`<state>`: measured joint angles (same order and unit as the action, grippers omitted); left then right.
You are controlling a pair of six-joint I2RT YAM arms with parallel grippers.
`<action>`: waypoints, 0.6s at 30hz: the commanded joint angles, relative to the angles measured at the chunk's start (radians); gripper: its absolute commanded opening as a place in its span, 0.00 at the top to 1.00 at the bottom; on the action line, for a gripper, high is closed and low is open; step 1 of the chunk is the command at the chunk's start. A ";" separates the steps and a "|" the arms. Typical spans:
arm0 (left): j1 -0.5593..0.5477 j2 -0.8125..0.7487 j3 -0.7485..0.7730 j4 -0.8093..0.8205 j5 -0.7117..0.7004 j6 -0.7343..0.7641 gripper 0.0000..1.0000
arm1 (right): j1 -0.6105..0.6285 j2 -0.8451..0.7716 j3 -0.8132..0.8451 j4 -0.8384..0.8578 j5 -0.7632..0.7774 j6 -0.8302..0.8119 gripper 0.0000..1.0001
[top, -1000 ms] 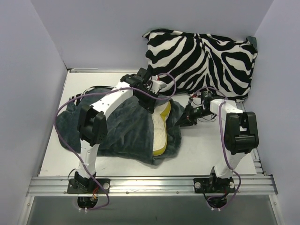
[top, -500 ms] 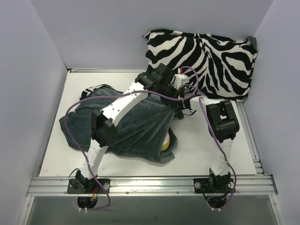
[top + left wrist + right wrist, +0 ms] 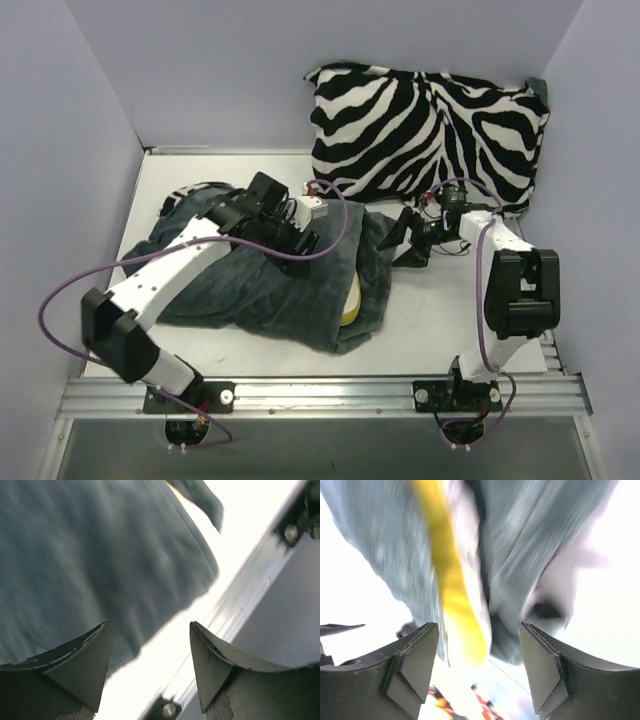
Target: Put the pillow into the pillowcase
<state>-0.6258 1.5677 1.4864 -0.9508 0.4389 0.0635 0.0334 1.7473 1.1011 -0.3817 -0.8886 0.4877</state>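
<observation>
The dark grey-teal pillowcase [image 3: 250, 285] lies crumpled across the middle of the table. Of the pillow, only a strip of yellow edge [image 3: 352, 298] pokes out of the pillowcase's right opening. My left gripper [image 3: 297, 250] hovers over the top of the pillowcase, open, with nothing between its fingers [image 3: 85, 655]. The left wrist view shows the pillowcase [image 3: 90, 555] beneath and the table edge beyond. My right gripper [image 3: 406, 240] stands open just right of the pillowcase, apart from it. Its wrist view shows the pillow's yellow edge [image 3: 451, 585] and the pillowcase [image 3: 530, 550], blurred, ahead of the empty right gripper [image 3: 479, 632].
A plump zebra-print cushion [image 3: 430, 125] leans against the back wall at the right, close behind the right arm. The aluminium rail [image 3: 320, 392] runs along the near edge. Walls enclose the table on three sides. Purple cables loop from both arms.
Both grippers have opened and let go of the fabric. The left arm swung back leftwards over the pillowcase; the right gripper drew away to the right. The pillow is more covered than before.
</observation>
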 commanded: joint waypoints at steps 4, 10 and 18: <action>0.050 -0.130 -0.247 0.040 -0.079 -0.111 0.34 | 0.107 -0.144 -0.046 -0.292 -0.039 -0.238 0.48; 0.061 -0.084 -0.290 0.115 0.044 -0.140 0.39 | 0.338 -0.049 -0.073 -0.252 -0.095 -0.241 0.58; -0.165 -0.133 -0.311 0.245 0.022 -0.180 0.31 | 0.352 0.109 -0.092 -0.073 -0.154 -0.111 0.72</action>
<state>-0.7113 1.4693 1.1664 -0.8059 0.4599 -0.0792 0.3923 1.8511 1.0306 -0.5186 -0.9989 0.3164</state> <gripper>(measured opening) 0.689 0.306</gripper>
